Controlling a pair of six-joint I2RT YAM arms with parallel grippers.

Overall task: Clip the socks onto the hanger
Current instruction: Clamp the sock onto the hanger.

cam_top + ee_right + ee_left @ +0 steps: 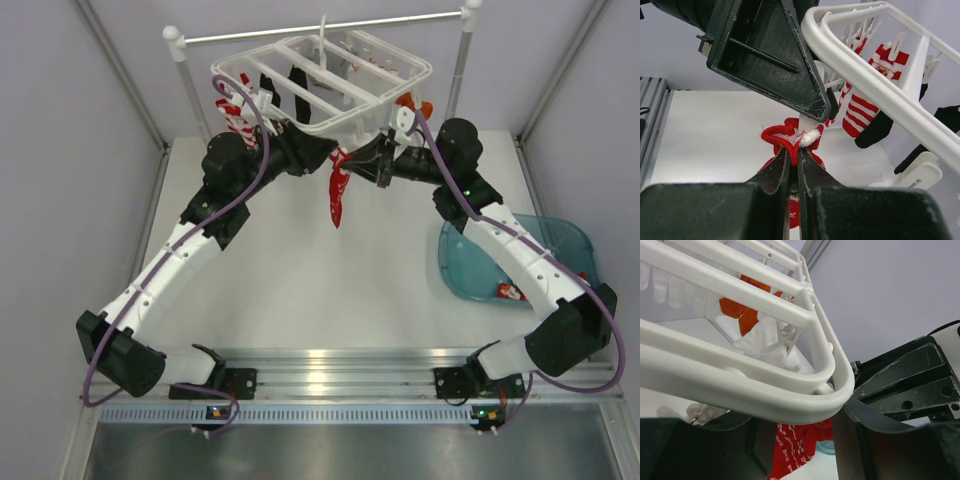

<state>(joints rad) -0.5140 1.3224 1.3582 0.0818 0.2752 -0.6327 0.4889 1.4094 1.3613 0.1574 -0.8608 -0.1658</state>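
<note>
So the right gripper (794, 161) has its fingers pinched tight on the fluffy cuff of the red patterned sock (790, 137), holding it up just under the front rim of the hanger (425, 70), over the far middle of the tabletop (280, 270), with the rest of the sock dangling free. The left gripper (797, 440) is right there too, at the hanger's front corner, fingers apart with nothing I can see between them. Here's what worries me: the clip this sock is meant for is hidden behind the left gripper's finger, so I can't tell if it has actually bitten the cuff. If it hasn't and the right one lets go, the sock drops onto the tabletop. If it has and the right pulls away without opening first, my guess is the cuff gets yanked straight back out. Also the hanger only hangs by its hook from the grey rail (320, 28), so with both arms crowded under one corner, a bump could set it swinging, move the clip off target, or jostle the striped socks (865, 107) already clipped up.
</note>
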